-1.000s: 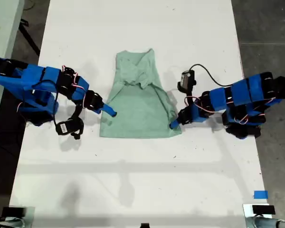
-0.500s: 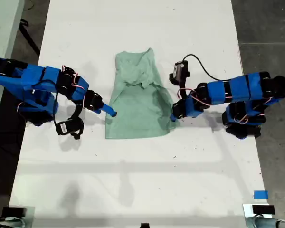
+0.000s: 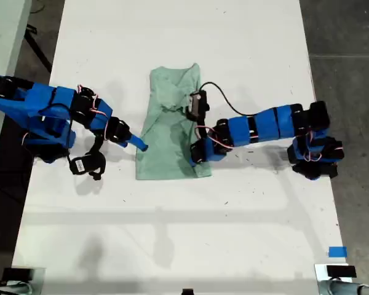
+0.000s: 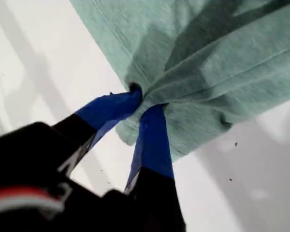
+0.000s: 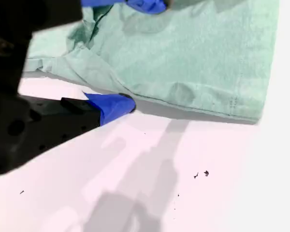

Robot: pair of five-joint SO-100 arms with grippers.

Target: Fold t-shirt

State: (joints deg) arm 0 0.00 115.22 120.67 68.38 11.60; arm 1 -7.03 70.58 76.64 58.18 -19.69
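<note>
First wrist view: my first gripper (image 4: 144, 102) jaws clamp t-shirt (image 4: 208, 53) cloth; my second gripper (image 5: 135, 53) jaws stand apart beside it.

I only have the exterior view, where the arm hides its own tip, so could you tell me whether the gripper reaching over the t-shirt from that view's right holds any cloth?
Observer: Yes. That is my first gripper; its wrist view shows the jaws shut on a bunched fold of the t-shirt.
Operator: Thank you. Is the other gripper holding anything?
Observer: No. My second gripper is open, and one fingertip sits just off the t-shirt's edge, over the bare table.
</note>
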